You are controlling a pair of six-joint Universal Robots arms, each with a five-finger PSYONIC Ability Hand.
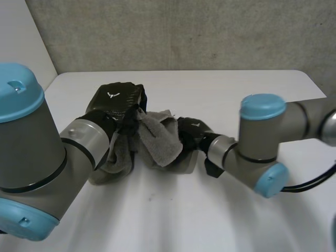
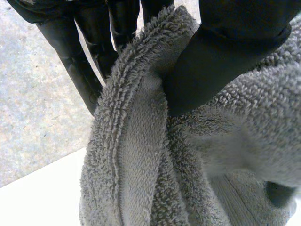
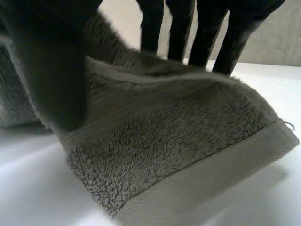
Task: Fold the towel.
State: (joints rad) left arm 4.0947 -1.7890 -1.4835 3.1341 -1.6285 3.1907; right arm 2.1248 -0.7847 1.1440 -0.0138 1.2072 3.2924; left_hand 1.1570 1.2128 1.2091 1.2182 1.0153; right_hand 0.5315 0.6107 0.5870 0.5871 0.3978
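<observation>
The grey towel sits a little toward 9 o'clock of the middle of the white surface. It is bunched rather than flat: its lower part rests in rumpled layers, and a flap hangs off its raised upper edge between the two hands. At the towel's 10 o'clock the left hand holds that raised edge. In its wrist view the thumb presses into the pile from one side and the straight fingers lie behind the hemmed border, so we read it as pinching the towel. At the towel's 3 o'clock the right hand grips the opposite end. In its wrist view the cloth passes between the thumb and the straight fingers, with a hemmed corner hanging free just above the surface. We judge the fold to be under way but far from finished, since we see no clean crease or squared stack. What remains, as we see it, is to carry the held edge across, lay it onto the rest so the borders meet, and let go.
</observation>
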